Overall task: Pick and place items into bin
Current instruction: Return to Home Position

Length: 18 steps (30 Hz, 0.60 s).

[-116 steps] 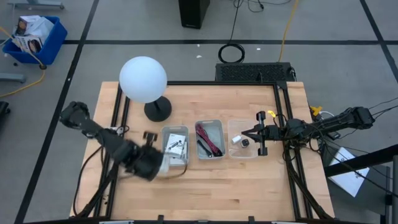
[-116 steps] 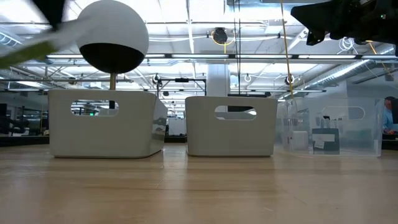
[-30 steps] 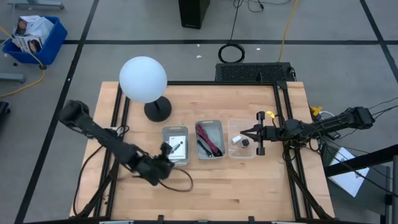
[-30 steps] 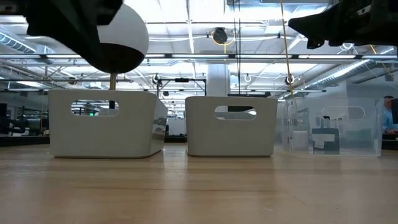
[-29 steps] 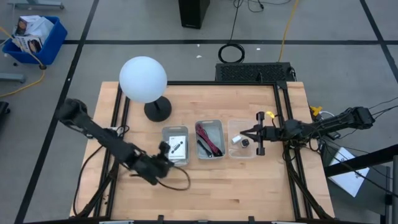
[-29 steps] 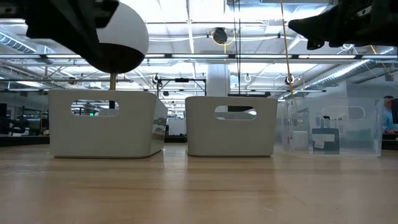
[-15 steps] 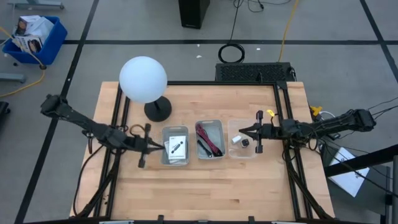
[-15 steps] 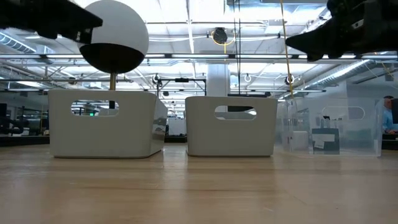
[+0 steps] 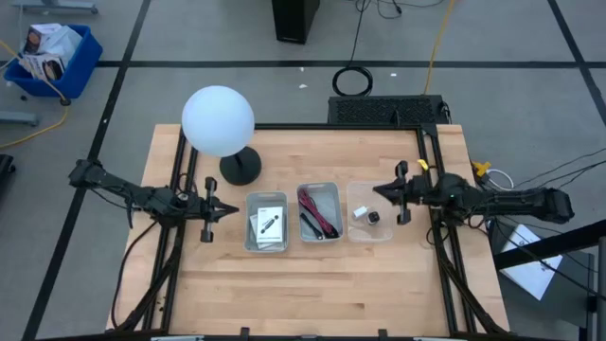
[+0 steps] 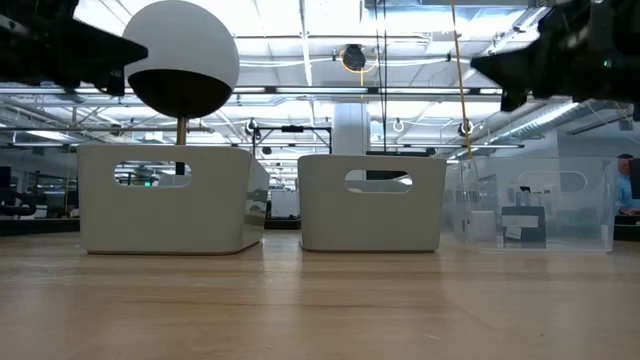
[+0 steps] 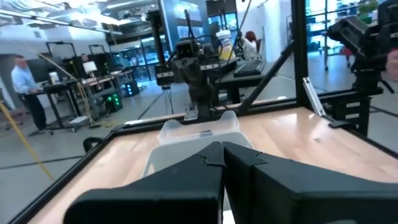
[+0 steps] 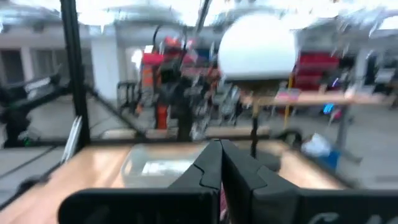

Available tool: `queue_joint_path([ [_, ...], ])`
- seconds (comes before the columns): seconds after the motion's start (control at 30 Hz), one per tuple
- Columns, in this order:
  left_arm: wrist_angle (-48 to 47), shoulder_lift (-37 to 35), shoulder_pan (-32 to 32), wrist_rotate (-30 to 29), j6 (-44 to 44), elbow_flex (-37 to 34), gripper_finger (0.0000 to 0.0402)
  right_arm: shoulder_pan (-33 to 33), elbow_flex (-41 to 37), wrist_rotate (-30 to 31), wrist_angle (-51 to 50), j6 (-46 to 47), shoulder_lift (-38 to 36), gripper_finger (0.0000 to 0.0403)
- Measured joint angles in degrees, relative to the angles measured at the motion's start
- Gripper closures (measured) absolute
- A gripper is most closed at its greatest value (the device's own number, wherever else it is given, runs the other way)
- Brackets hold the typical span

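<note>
Left gripper (image 9: 225,210): fingers pressed together, empty, just beside gray bin (image 9: 266,196) | right gripper (image 9: 379,192): pressed together, above clear bin (image 9: 369,238) edge | packets (image 9: 267,225): inside gray bin | risk: a low swing could clip 1 bin, spilling contents.

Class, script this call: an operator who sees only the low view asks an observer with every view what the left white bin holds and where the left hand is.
Operator: I only have the low view, and the left bin has solid walls. What is inside?
Observer: From above, white packets with black print lie in it.
Operator: A dark arm crosses my top left corner. Is the left hand over that bin?
Observer: No. From above it sits just outside the bin's left rim, pointing toward it.
</note>
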Motion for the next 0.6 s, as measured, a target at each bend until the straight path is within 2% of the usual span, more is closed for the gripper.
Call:
queue_joint_path([
  [0.13, -3.2, -3.5, 0.0, -1.8, -0.2, -1.9, 0.0401, -2.4, -0.1, -4.9, -2.7, 1.8, -1.6, 0.0403],
  [0.27, -6.4, -5.7, 0.0, -3.5, -0.4, -1.9, 0.0401, -4.0, -0.1, -5.2, -4.9, 2.5, -1.5, 0.0403],
  [0.47, -6.0, -7.9, 0.0, -3.0, 1.3, -1.9, 0.0401, -6.0, -0.2, -5.4, -5.1, 2.4, -1.6, 0.0403],
  [0.6, -3.9, -8.9, 0.0, 0.4, 2.6, -1.9, 0.0401, -6.2, -0.2, -5.4, -5.0, 2.6, -1.6, 0.0403],
])
